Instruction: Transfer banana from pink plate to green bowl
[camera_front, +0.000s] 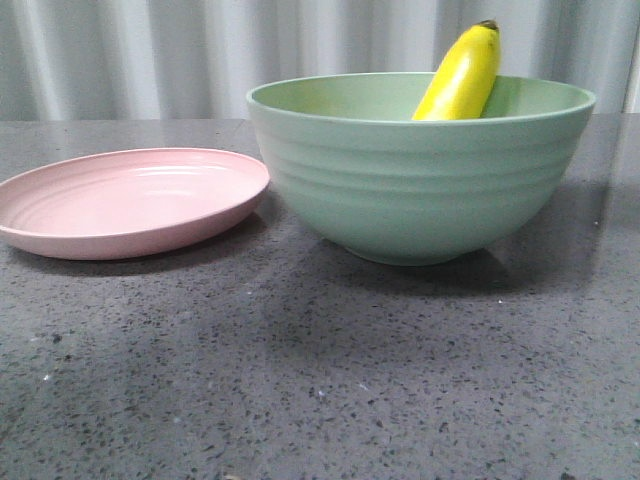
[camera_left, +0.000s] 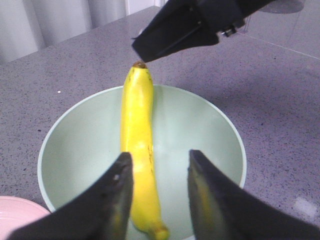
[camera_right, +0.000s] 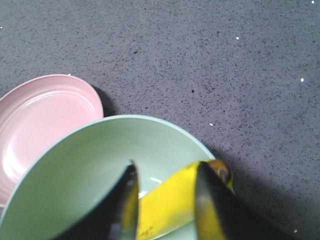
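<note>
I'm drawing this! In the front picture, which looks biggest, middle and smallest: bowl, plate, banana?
1. green bowl
2. pink plate
3. banana, though only the part above the rim shows.

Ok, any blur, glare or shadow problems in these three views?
Front view: sharp, soft glare on the pink plate.
Left wrist view: fingers blurred, banana fairly clear.
Right wrist view: fingers blurred; dark shadow beside the green bowl.

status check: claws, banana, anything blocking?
Left claw open above the green bowl. Right claw open, straddling the banana. Banana in bowl, leaning on rim. Pink plate bare. Nothing blocking.
</note>
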